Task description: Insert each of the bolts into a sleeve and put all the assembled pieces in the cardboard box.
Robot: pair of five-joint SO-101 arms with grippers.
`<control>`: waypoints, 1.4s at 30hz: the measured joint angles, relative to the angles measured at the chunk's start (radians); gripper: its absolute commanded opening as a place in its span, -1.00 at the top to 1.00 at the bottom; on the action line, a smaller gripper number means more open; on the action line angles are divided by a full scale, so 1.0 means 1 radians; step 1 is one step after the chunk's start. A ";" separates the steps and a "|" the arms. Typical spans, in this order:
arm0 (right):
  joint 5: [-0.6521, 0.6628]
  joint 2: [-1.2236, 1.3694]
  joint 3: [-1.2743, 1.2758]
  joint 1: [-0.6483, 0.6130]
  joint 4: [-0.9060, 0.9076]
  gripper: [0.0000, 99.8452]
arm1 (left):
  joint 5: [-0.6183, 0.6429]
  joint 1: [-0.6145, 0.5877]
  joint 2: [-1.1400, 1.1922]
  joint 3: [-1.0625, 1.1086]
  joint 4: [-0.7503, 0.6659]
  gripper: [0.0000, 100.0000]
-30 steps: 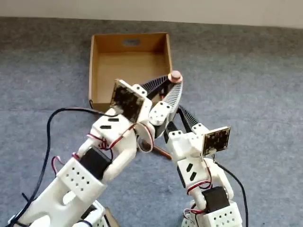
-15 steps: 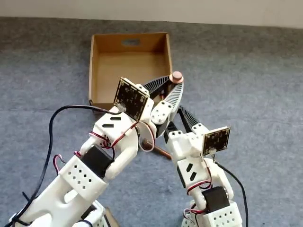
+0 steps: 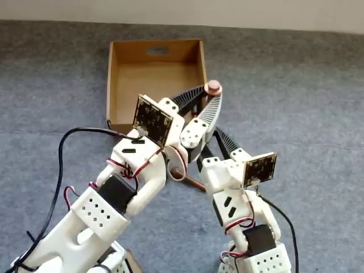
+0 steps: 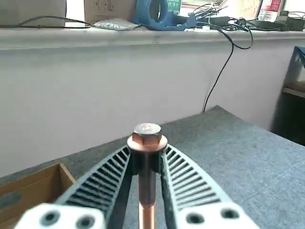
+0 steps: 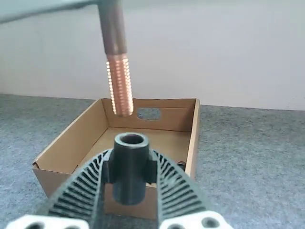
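The copper-coloured metal bolt point(image 4: 147, 137) is pinched upright, head up, by the left claw point(image 4: 147, 153) — its threaded tip is seen just above the dark cylindrical sleeve point(image 5: 128, 177), which is gripped by the right claw point(image 5: 130, 162) before the open cardboard box point(image 5: 71, 143).

Lab or workshop: wall ledge point(image 4: 119, 39) strewn with cables point(image 4: 215, 21), blue plastic part point(image 4: 159, 12)
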 measured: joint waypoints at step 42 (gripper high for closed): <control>0.002 0.002 0.000 0.000 0.002 0.99 | 0.000 0.000 0.041 -0.068 0.152 0.98</control>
